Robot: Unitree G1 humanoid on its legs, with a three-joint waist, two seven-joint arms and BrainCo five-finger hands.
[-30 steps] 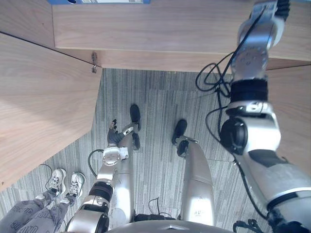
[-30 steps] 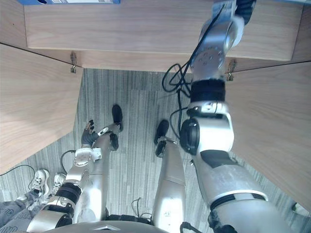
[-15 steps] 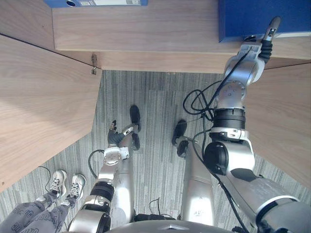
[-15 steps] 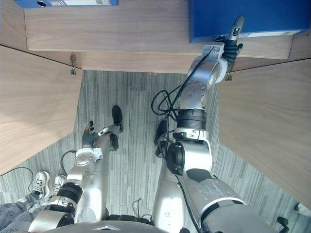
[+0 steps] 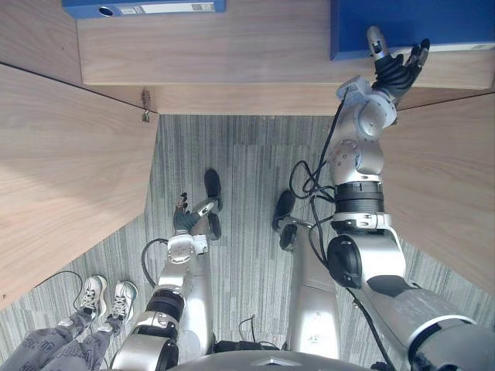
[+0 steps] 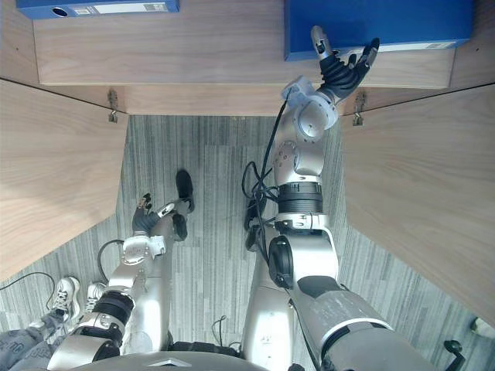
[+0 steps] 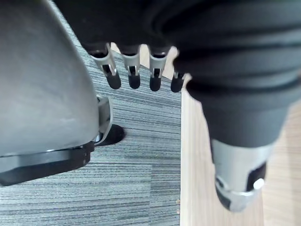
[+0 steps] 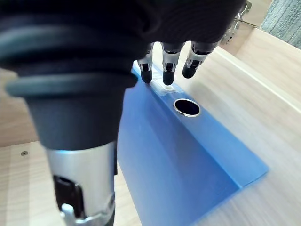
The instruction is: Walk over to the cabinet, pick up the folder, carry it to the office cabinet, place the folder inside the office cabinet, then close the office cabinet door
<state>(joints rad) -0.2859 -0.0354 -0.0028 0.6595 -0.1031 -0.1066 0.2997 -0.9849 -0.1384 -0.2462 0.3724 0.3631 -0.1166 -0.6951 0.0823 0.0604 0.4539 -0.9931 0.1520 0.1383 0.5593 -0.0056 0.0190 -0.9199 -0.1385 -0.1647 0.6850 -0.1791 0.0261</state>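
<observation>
Left eye view: since half a second ago the right hand (image 5: 393,68) has drawn back to the front edge of the blue folder (image 5: 421,23). Its fingers are spread and grip nothing. The folder lies on the cabinet shelf (image 5: 232,54), its far part cut off by the picture's edge. A second folder (image 5: 143,8) lies at the shelf's left end, and the print on its white label is too small to read. The left hand (image 5: 184,218) hangs low, as before.

Right eye view: the doors (image 6: 54,170) stand open on either side. A person's shoes (image 6: 66,292) show at the lower left.

Right wrist view: straight fingers (image 8: 168,75), slightly apart, hang over the folder's spine by its round finger hole (image 8: 187,107). The fingertips partly hide a white label. Whether they touch it, I cannot tell.

Left wrist view: the left hand's fingers are relaxed in a row and hold nothing, above the grey carpet (image 7: 131,183).
</observation>
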